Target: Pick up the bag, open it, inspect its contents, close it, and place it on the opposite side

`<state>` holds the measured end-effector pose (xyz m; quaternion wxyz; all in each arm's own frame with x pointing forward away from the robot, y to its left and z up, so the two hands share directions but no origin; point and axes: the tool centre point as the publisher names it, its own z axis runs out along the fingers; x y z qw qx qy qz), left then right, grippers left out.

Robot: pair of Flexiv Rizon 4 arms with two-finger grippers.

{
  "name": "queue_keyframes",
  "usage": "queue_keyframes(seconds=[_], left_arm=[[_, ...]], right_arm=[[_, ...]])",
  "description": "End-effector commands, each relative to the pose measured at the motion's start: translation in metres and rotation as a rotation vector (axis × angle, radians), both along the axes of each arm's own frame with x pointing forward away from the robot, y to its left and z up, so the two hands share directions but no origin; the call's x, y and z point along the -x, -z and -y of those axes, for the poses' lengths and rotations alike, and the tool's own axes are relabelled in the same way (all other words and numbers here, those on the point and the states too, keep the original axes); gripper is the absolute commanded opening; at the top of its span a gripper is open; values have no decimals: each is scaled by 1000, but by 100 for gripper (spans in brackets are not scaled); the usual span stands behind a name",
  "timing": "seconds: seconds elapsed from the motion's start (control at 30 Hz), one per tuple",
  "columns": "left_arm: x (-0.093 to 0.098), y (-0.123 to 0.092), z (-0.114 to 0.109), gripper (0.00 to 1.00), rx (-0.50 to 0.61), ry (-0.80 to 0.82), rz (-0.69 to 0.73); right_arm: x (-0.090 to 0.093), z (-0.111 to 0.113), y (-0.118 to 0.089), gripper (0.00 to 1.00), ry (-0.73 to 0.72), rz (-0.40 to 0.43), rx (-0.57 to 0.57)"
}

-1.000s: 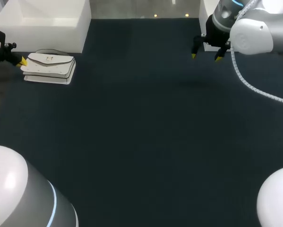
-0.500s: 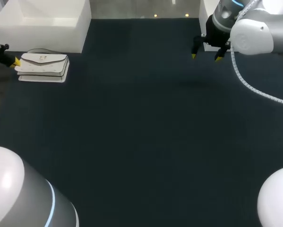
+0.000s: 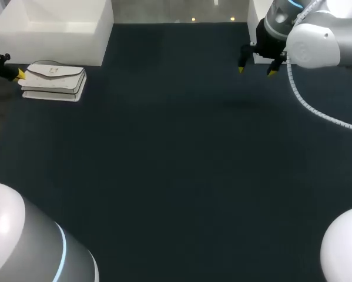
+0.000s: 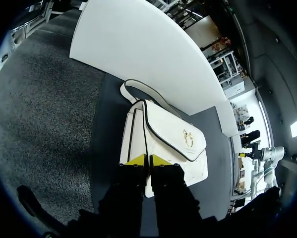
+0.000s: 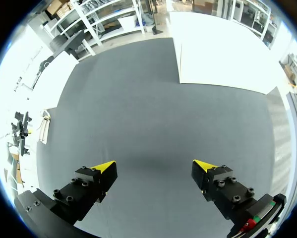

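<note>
At the far left, the left hand (image 3: 20, 74) is clamped on the left end of the white bag (image 3: 55, 83). The bag rests on the dark surface (image 3: 176, 164), just on the near side of a white box (image 3: 52, 29). At the far right, the right hand (image 3: 255, 69) hangs above the surface with its fingers spread wide, holding nothing.

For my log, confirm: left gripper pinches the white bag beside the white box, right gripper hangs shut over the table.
No: the right gripper hangs open over the table, as the right wrist view shows. The left gripper pinches the white bag beside the white box.
</note>
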<state>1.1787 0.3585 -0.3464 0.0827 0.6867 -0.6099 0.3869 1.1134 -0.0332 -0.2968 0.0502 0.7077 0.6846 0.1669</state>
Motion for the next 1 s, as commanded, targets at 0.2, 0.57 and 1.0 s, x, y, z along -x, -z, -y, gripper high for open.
queue_keyframes(seconds=[0.2, 0.57, 1.0], left_arm=[[-4, 5, -11, 0, 161, 185, -131], [14, -14, -10, 100, 123, 151, -120], [53, -72, 22, 100, -161, 119, -190]], right_arm=[[0, -1, -1, 100, 2, -1, 4], [0, -1, -1, 100, 2, -1, 4], [0, -1, -1, 100, 2, -1, 4]])
